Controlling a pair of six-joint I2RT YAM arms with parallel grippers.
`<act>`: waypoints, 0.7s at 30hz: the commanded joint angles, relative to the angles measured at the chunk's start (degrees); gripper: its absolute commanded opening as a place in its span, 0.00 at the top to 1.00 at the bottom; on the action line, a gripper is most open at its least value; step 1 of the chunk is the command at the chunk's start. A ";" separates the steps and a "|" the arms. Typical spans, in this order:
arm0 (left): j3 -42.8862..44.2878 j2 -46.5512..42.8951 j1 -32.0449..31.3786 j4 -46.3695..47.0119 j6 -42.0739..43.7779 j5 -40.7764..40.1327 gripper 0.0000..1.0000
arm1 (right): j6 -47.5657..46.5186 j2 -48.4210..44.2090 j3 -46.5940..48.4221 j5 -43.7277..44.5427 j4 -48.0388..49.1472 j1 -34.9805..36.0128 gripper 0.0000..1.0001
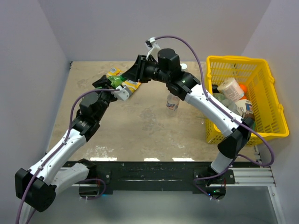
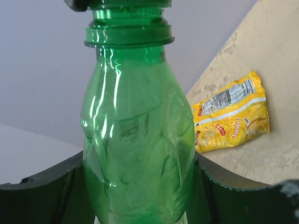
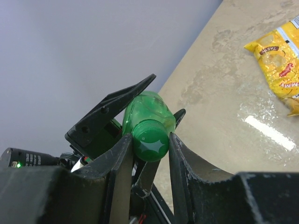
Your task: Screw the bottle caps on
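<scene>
The green bottle (image 2: 138,140) is held off the table, clamped by its body in my left gripper (image 2: 140,186). In the top view the bottle (image 1: 117,82) and left gripper (image 1: 108,86) are at the back left. The dark green cap (image 3: 150,139) sits on the bottle's neck, and my right gripper (image 3: 150,140) is shut on it, one finger on each side. The right gripper also shows in the top view (image 1: 133,74). A clear labelled bottle (image 1: 172,102) stands upright mid-table with no cap on it. A small white cap (image 1: 184,66) lies near the basket. The third bottle is not in view.
A yellow snack packet (image 2: 231,114) lies on the table behind the green bottle; it also shows in the top view (image 1: 132,86). A yellow basket (image 1: 261,63) with bulky containers stands at the right. Walls close in left and back.
</scene>
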 commanded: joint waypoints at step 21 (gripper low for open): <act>9.45 -0.79 3.25 -7.98 -29.10 31.72 1.00 | -11.19 -2.02 -6.10 0.71 7.13 -0.75 1.00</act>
